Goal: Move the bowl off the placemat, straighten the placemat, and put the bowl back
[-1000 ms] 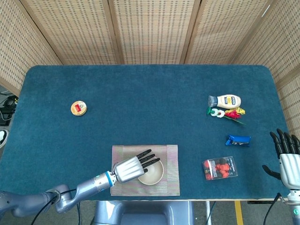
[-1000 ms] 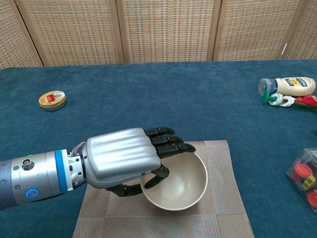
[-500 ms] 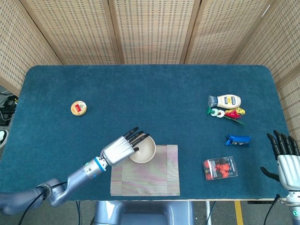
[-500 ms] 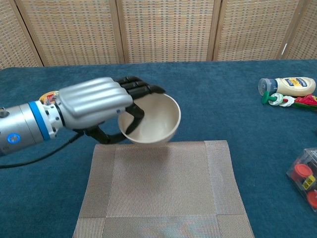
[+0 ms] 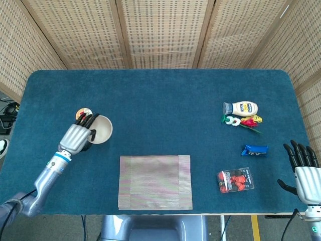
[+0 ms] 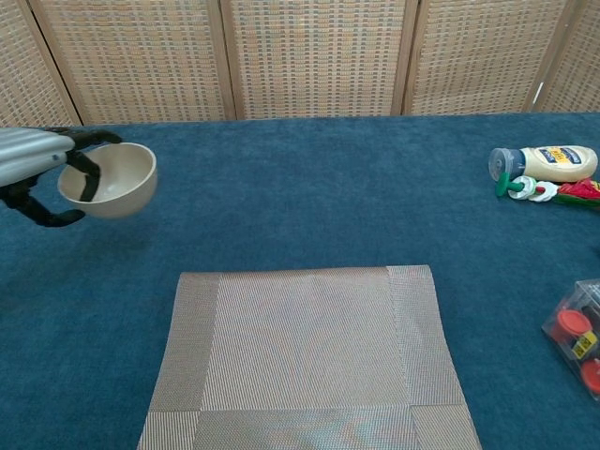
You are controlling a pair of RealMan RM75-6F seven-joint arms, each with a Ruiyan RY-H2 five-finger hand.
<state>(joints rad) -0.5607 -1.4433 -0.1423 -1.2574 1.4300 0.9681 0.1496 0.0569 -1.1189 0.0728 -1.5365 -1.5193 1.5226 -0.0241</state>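
**Bowl carried clear of placemat, not yet set down**

Since a second ago the bowl has gone from the middle of the placemat up and out to the robot's left; it now sits well apart from the mat, over bare blue counter. Left hand holds it by the rim, fingers hooked inside the wall, thumb side underneath as the chest view shows. A soft shadow under the bowl in that view suggests it hangs above the cloth rather than resting on it. Small round tin lies just behind the bowl, partly hidden by the fingers in the head view.

Right hand waits at the far right edge, fingers spread, holding nothing. Near it: mayonnaise bottle, blue packet, clear box of red pieces.

Placemat lies bare near the front edge. Edges look close to parallel with the counter front; any skew is slight.

Step in hand, as judged: lowering the bowl onto the cloth.
- Bring it down level, base flat, before loosening the grip.
- Keep it short of the tin to avoid a knock.
- Draw the fingers up and out of the rim, not sideways, or the bowl may tip or drag.
- Leave it within easy reach for the return.
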